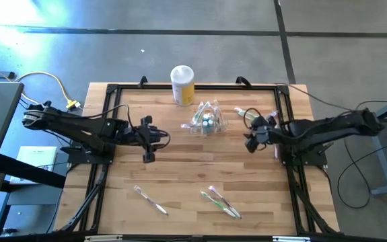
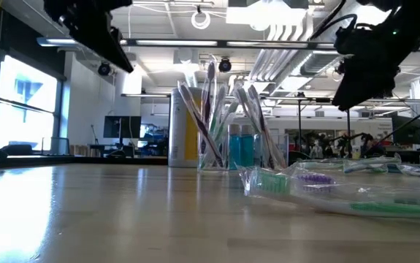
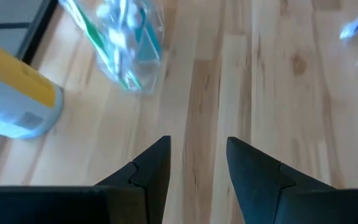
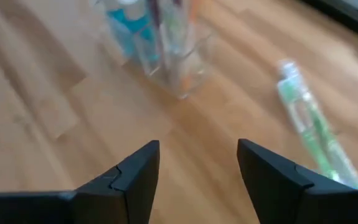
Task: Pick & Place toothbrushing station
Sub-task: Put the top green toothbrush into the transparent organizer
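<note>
The toothbrushing station (image 1: 206,119) is a small clear plastic holder that stands upright on its base on the wooden table, with several toothbrushes standing in it. It also shows in the low view (image 2: 228,146), the left wrist view (image 3: 126,37) and the right wrist view (image 4: 175,59). My left gripper (image 1: 149,140) hovers open above the table to the left of the station, empty (image 3: 197,163). My right gripper (image 1: 249,136) hovers open to the station's right, empty (image 4: 197,169). In the low view both grippers are well above the tabletop.
A yellow canister with a white lid (image 1: 182,84) stands just behind and left of the station. A wrapped toothbrush (image 1: 240,112) lies at the station's right (image 4: 309,124). Loose toothbrushes lie near the front edge (image 1: 151,199) (image 1: 220,202). A black frame (image 1: 112,91) borders the table.
</note>
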